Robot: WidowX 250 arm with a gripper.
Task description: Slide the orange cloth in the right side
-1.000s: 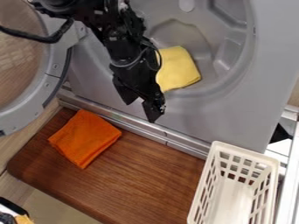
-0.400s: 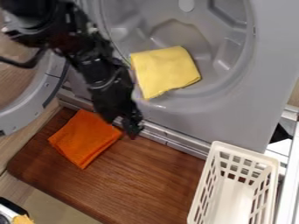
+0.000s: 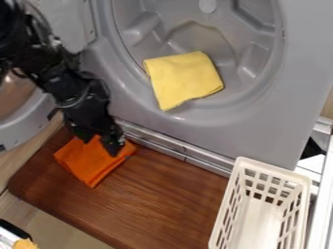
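Note:
The black gripper (image 3: 100, 145) hangs from the upper left over the upper part of the orange cloth (image 3: 94, 165). Its fingers stand apart, with orange fabric visible between them; whether the tips touch the cloth I cannot tell. The cloth lies folded on the left part of the brown wooden board (image 3: 162, 199), its upper portion partly hidden behind the gripper.
A yellow cloth (image 3: 183, 80) lies in the grey drum recess above the board. At the board's right end stands a white slotted basket (image 3: 224, 206). A metal rail (image 3: 185, 153) runs along the board's upper edge, and a round door frame (image 3: 29, 124) is at left.
The gripper has moved left and down, from in front of the grey panel to over the orange cloth. More of the yellow cloth is uncovered. Neither cloth has visibly shifted.

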